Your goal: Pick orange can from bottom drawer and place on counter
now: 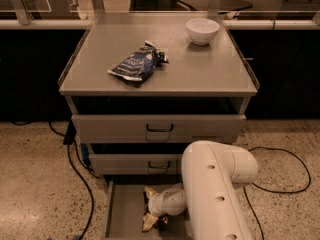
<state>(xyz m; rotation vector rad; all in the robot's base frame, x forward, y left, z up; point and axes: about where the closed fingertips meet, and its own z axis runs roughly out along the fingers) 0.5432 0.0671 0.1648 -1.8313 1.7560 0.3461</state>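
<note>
At 6 o'clock in the view, low in the cabinet, the bottom drawer (117,209) stands pulled out. The gripper (148,207) is down inside it, near the drawer's middle, pointing to 9 o'clock. It is released, not clenched or grasping anything. The white arm (217,184) bulks in from 5 o'clock and covers the drawer's right part. We cannot pick out the orange can for sure; it may be hidden by the arm, there in the drawer.

Above, two upper drawers (159,129) with black handles are closed. On the counter (200,69), a dark blue snack bag (136,64) lies at 9 o'clock of centre, and a white bowl (202,30) sits at 1 o'clock, well apart from the bag. Black cables (75,174) trail over the speckled floor (35,184) at 8 o'clock.
</note>
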